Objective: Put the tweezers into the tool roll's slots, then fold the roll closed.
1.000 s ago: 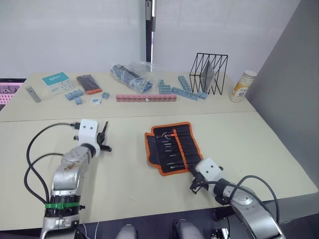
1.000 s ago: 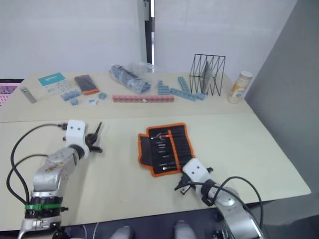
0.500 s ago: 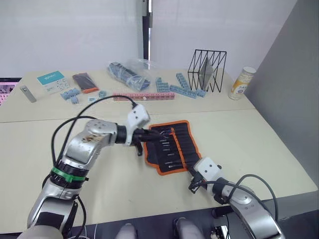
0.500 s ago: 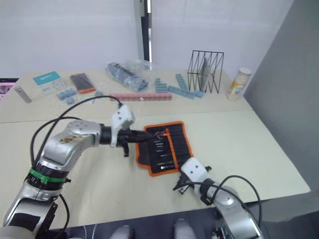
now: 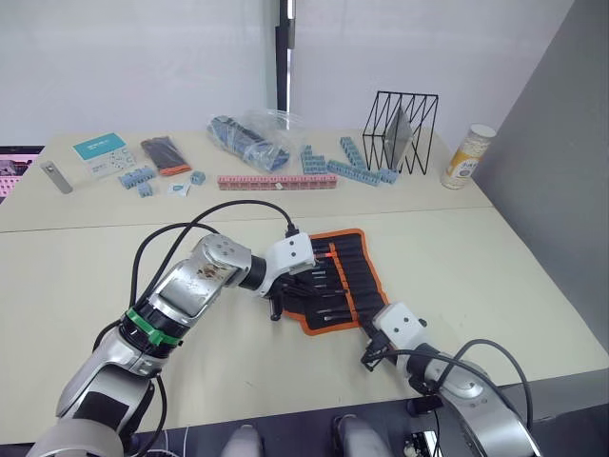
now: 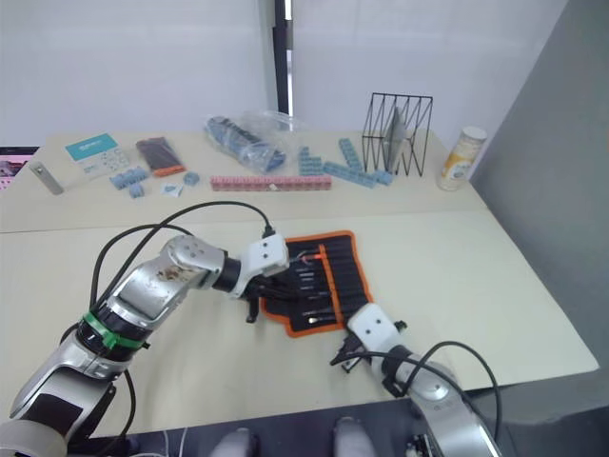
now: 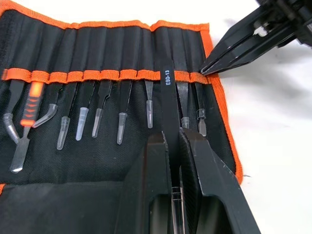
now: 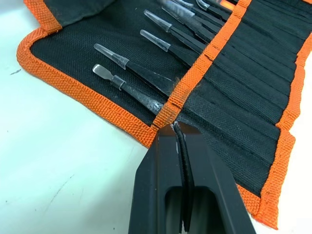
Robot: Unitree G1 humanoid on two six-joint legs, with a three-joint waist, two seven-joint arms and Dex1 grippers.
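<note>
The tool roll lies open on the near table, black with orange edging and an orange strip across its slots. Several capped tweezers sit tucked in the slots. My left gripper hovers over the roll's left half, shut on a black tweezers marked ESD-13, whose end lies across the orange strip. My right gripper is at the roll's near right corner, shut with its tips pinching the orange edging where the strip ends. It also appears as black fingers beside the roll's edge.
On the far table stand a black wire rack, a can, a bag of blue blocks, a pink block strip, loose blue blocks, a flat black-and-orange box and a white-teal box.
My left arm swung from the table's left side across to the roll and now holds the tweezers over its slots. My right gripper stayed at the roll's near corner.
</note>
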